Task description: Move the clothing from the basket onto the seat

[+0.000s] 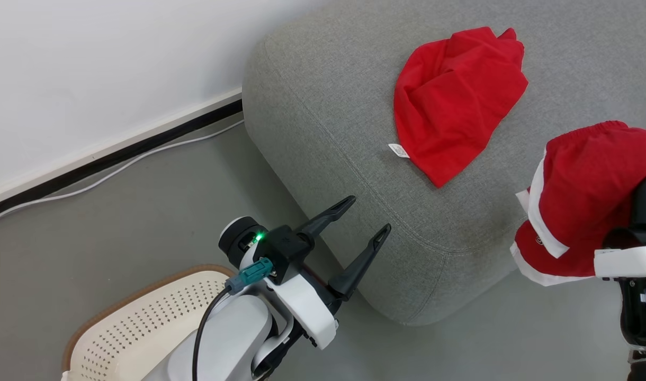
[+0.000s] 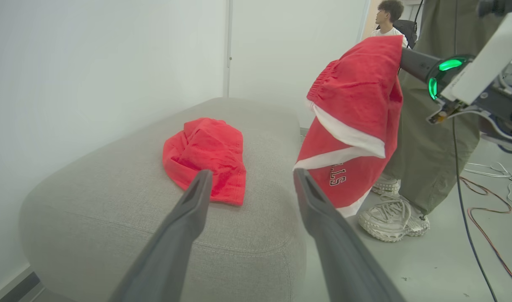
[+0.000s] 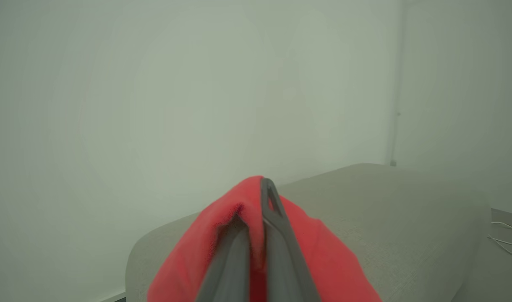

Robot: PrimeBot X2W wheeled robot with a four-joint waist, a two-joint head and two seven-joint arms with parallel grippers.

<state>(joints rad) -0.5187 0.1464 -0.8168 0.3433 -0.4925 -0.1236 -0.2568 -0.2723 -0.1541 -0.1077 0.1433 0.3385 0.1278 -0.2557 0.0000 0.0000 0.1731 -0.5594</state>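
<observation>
The plain red garment [image 1: 455,100] lies on the grey seat [image 1: 323,106] at one o'clock, while the white-trimmed shorts [image 1: 588,196], clamped in the right hand [image 3: 256,205] at three o'clock beside the seat, await setting down, and the left hand [image 1: 368,214] gapes empty.

White cable [image 1: 106,177] lies along the black baseboard [image 1: 143,142].

left gripper [image 2: 252,173] was spread wide, empty, pointed at grey seat [image 2: 113,201]. plain red garment [image 2: 205,157] lay crumpled on seat top. trimmed red garment [image 2: 356,109], white bands and lettering, hung from right arm [image 2: 470,79] just right of seat. beyond it stood a person's olive trousers [image 2: 432,147] and pale sneakers [image 2: 392,218].
</observation>
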